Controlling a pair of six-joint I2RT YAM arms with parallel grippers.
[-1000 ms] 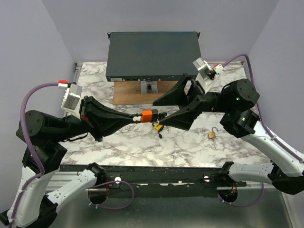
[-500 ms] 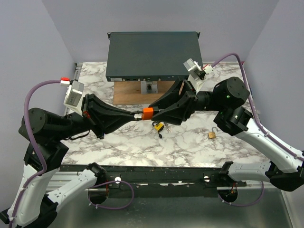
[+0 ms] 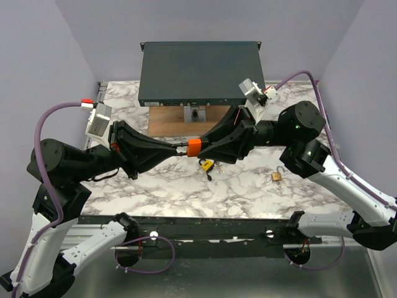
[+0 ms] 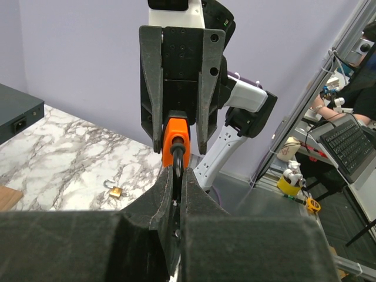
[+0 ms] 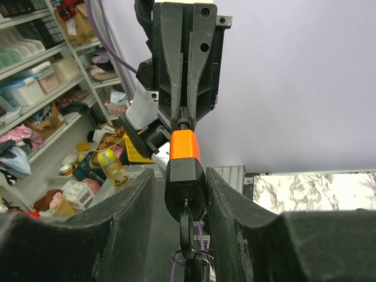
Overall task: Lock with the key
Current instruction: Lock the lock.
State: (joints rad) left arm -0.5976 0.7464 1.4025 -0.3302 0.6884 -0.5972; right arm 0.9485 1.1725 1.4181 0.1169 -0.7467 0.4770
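Observation:
The padlock (image 3: 193,147) has a bright orange and black body and hangs in the air above the middle of the table. My left gripper (image 3: 184,151) comes in from the left and is shut on the padlock's shackle. My right gripper (image 3: 200,146) comes in from the right. Its fingers flank the body (image 5: 185,158): one pad touches it and a thin gap shows at the other. A ring with dark keys (image 5: 189,258) dangles under the body.
A yellow-bodied padlock (image 3: 208,165) lies on the marble table just below the grippers. A small brass padlock (image 3: 276,176) lies open to the right. A black box (image 3: 198,71) stands at the back, with a wooden board (image 3: 167,121) and a small metal fitting (image 3: 196,114) in front of it.
The right gripper has moved left to the key end of the orange padlock and narrowed its fingers round it. The left gripper has kept its hold and barely shifted.

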